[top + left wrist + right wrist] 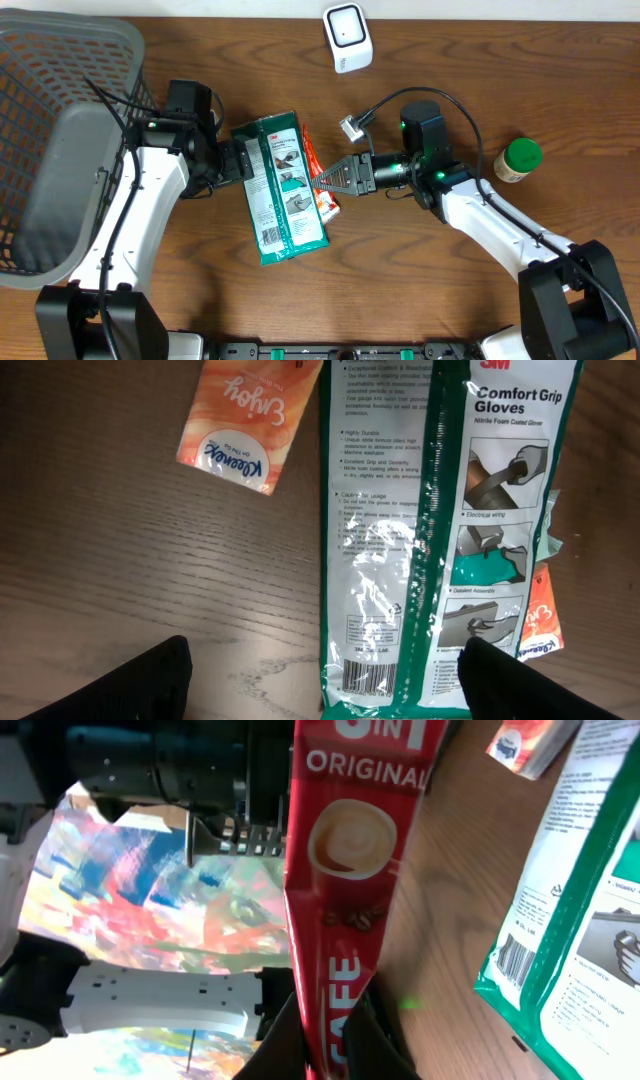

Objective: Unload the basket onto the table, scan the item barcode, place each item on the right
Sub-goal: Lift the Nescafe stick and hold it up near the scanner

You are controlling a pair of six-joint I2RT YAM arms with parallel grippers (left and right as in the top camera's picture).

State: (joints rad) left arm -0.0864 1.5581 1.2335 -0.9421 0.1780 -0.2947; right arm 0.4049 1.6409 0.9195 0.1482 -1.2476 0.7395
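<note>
Heads up: in right wrist view, coffee sachet [345,850] top is cut off by frame and lower end is buried between fingers. Can't tell where its barcode is. Right end effector [335,1040] is clamped on sachet near tabletop [420,290] middle, just beside glove pack [280,185]. Left end effector [325,644] is spread wide at pack's edge. Scanner [347,38] sits by far edge.
</note>
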